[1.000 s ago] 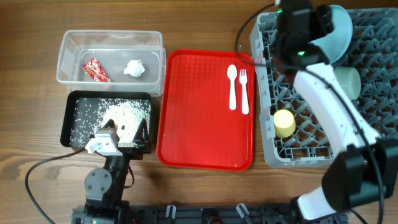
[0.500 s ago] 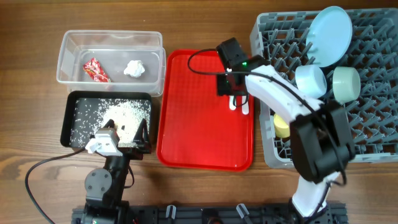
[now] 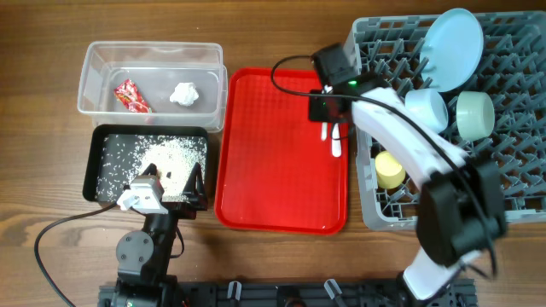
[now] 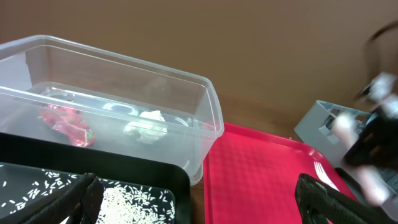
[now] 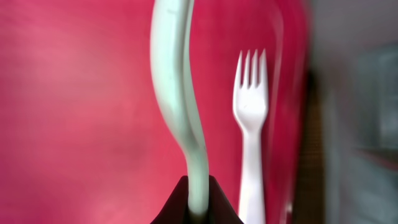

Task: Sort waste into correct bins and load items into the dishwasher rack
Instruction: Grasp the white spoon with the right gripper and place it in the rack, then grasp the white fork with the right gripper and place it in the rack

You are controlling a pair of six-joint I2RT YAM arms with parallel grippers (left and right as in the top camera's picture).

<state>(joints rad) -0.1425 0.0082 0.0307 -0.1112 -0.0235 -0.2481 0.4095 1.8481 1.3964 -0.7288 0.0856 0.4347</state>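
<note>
My right gripper (image 5: 198, 202) is shut on the handle of the white spoon (image 5: 176, 93), low over the red tray (image 3: 273, 170). The white fork (image 5: 249, 118) lies on the tray just right of the spoon. From overhead the right gripper (image 3: 328, 109) covers the top ends of both. The open left gripper (image 4: 196, 208) hangs still, with nothing between its fingers, over the near edge of the black tray (image 3: 94, 162), which holds rice scraps (image 3: 171, 158). The clear tub (image 3: 153, 53) holds a red wrapper (image 3: 131, 95) and a tissue ball (image 3: 183, 94).
The grey dishwasher rack (image 3: 512, 170) on the right holds a light blue plate (image 3: 452, 38), a blue bowl (image 3: 426, 109), a pale green bowl (image 3: 475, 115) and a yellow cup (image 3: 390, 169). The rack's left wall stands close beside the right gripper.
The right arm came from over the rack down to the red tray's right side and its jaws closed on the spoon. The left arm has not moved.
</note>
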